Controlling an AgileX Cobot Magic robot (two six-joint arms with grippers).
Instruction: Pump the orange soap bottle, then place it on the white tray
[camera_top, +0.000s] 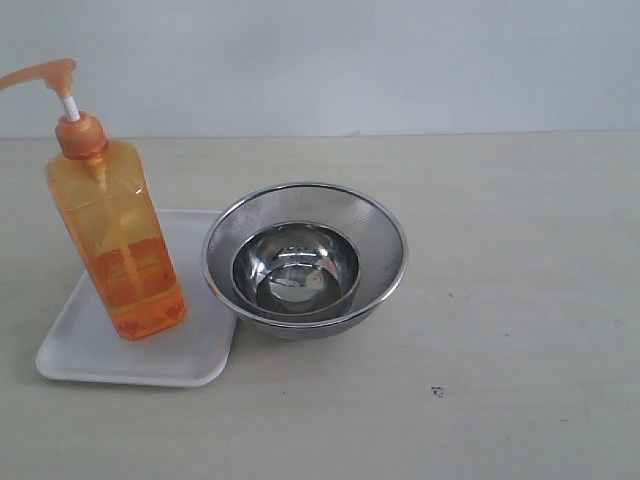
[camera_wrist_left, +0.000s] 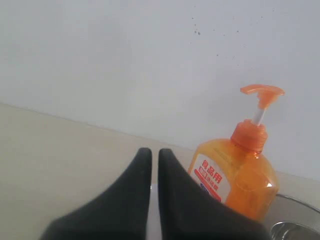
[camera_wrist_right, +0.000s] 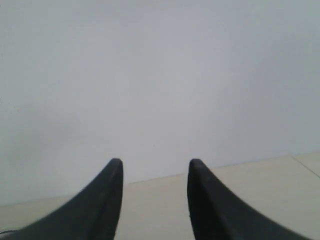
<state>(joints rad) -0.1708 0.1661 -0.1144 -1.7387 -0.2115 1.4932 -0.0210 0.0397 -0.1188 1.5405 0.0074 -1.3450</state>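
Note:
The orange soap bottle (camera_top: 115, 240) stands upright on the white tray (camera_top: 80, 350) at the left of the table, its pump head (camera_top: 45, 75) raised on the white stem. Neither arm shows in the exterior view. In the left wrist view my left gripper (camera_wrist_left: 155, 152) is shut with nothing between its fingers, and the bottle (camera_wrist_left: 235, 175) stands apart from it, label facing the camera. A sliver of the tray (camera_wrist_left: 154, 210) shows between the fingers. My right gripper (camera_wrist_right: 155, 165) is open and empty, facing the wall over bare tabletop.
A round steel mesh bowl (camera_top: 305, 255) with a smaller steel bowl (camera_top: 295, 270) nested inside sits right beside the tray, and its rim (camera_wrist_left: 295, 200) shows next to the bottle in the left wrist view. A pale wall rises behind the beige table.

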